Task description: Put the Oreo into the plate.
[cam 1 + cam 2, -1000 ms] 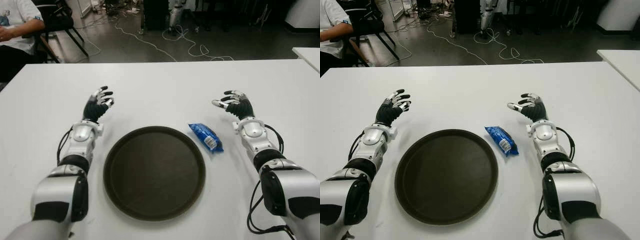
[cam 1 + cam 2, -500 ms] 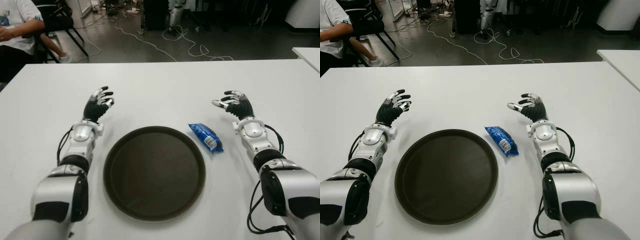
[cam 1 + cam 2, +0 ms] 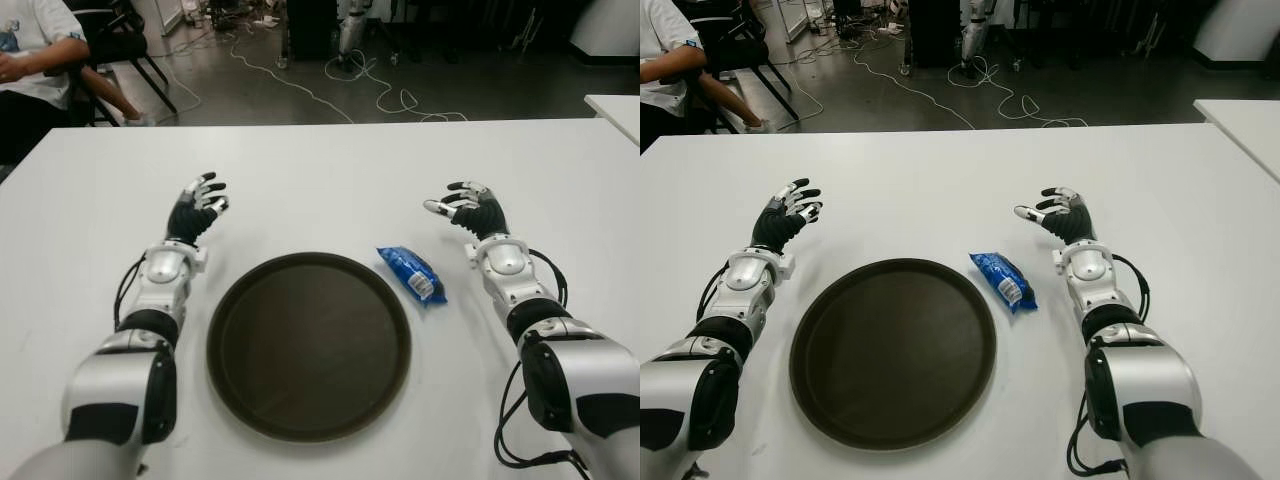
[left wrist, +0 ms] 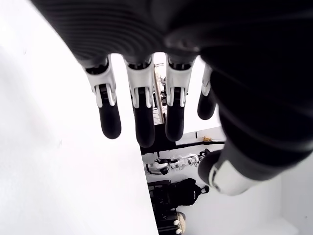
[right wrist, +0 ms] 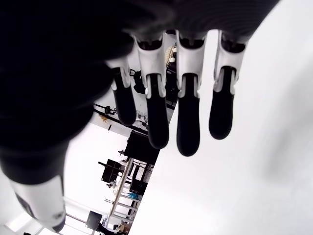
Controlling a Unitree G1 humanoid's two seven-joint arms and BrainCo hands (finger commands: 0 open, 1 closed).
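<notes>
Fingers of your right hand (image 3: 474,210) were spread and held nothing; the left hand (image 3: 196,208) likewise, left of the plate (image 3: 309,343). The Oreo packet (image 3: 412,275) lay on the surface (image 3: 330,190), centre-right, just beside the plate's rim. You'd have done well to grip it across its narrow width.

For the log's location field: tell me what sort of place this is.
Probably a robotics lab or workshop. Loose cables trail over a dark floor beyond the white table, another robot's legs stand at the back, and a person sits on a chair nearby.
</notes>
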